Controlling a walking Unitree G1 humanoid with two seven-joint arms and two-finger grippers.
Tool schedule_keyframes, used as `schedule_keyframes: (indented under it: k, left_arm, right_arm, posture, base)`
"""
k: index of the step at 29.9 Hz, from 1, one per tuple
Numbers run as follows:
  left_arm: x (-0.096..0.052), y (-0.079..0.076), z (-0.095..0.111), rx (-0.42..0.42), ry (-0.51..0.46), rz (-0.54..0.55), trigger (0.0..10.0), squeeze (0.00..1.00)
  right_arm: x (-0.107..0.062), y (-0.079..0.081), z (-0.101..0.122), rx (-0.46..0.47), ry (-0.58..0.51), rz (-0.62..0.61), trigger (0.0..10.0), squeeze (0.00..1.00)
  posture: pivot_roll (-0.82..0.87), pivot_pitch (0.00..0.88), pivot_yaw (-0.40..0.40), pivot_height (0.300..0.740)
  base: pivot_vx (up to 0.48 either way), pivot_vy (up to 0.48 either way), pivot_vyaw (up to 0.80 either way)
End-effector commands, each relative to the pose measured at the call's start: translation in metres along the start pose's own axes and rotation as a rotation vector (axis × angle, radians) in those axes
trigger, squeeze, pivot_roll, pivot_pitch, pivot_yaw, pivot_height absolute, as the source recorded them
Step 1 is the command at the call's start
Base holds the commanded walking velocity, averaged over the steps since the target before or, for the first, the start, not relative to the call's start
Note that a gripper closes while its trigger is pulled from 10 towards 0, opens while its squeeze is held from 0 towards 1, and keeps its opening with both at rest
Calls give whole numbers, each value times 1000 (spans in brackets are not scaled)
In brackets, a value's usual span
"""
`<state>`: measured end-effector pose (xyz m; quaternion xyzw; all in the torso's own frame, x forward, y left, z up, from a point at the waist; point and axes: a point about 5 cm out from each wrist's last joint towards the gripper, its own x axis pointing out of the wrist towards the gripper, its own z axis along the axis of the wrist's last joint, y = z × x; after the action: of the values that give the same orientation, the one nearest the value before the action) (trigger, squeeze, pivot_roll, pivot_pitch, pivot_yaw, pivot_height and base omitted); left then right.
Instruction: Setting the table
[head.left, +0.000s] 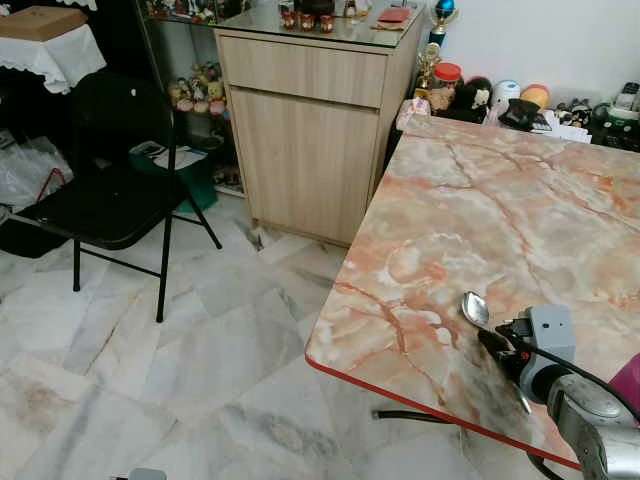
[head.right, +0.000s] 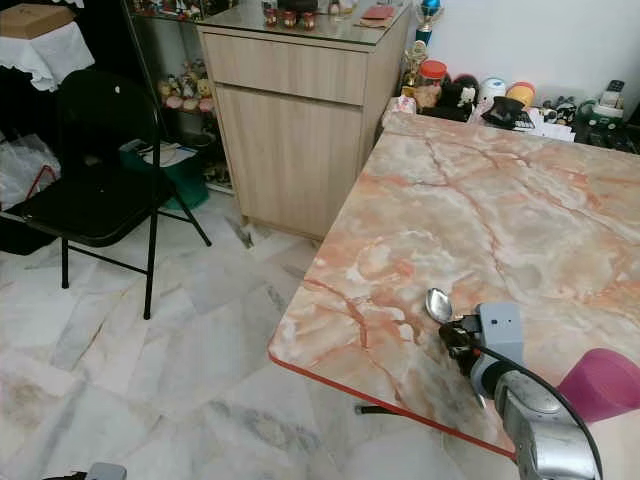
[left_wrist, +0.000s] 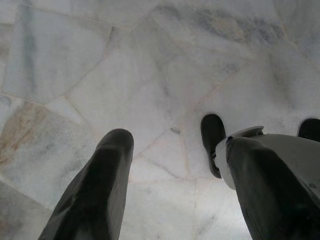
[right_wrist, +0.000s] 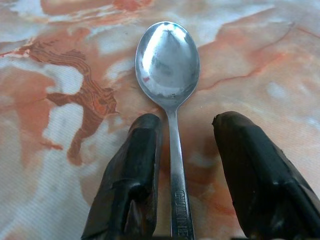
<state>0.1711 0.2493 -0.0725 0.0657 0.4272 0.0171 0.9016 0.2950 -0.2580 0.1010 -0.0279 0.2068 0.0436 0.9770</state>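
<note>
The right pincer (right_wrist: 182, 145), fingers apart, straddles the spoon (right_wrist: 169, 70) on the tabletop (head.left: 480, 200) (also holding a pink cup); left pincer (left_wrist: 175, 175) open, idle.

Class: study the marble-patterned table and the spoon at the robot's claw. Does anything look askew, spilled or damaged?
Nothing stands out. The spoon lies on the table between the right claw's open fingers, near the table's edge. No spill or damage shows.

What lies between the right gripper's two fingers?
The handle of the metal spoon runs between the open fingers of the right gripper, above the marble-pattern table, per the right wrist view.
</note>
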Motion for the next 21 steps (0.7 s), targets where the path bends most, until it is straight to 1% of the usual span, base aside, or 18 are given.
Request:
schedule_keyframes:
  k: [1, 7, 12, 17, 21]
  left_arm:
    - [-2, 0, -7, 12, 30, -2, 10000, 0]
    - [-2, 1, -9, 19, 33, -4, 10000, 0]
    - [-2, 0, -9, 24, 33, -9, 10000, 0]
    - [-2, -1, -8, 25, 31, -12, 10000, 0]
    - [-2, -3, -8, 20, 31, -14, 10000, 0]
  right_arm:
    - [1, -1, 1, -2, 0, -6, 10000, 0]
    - [3, 4, -1, 0, 1, 5, 10000, 0]
    - [5, 3, 0, -3, -1, 2, 10000, 0]
    - [7, 7, -1, -1, 1, 11, 10000, 0]
    - [9, 12, -4, 0, 8, 22, 10000, 0]
  posture:
    - [6, 118, 8, 740]
    - [5, 93, 13, 740]
    - [5, 85, 9, 740]
    - [6, 90, 8, 740]
    - [7, 110, 4, 740]
  base:
    - [0, 0, 0]
    - [0, 0, 0]
    - [0, 0, 0]
    - [0, 0, 0]
    - [0, 0, 0]
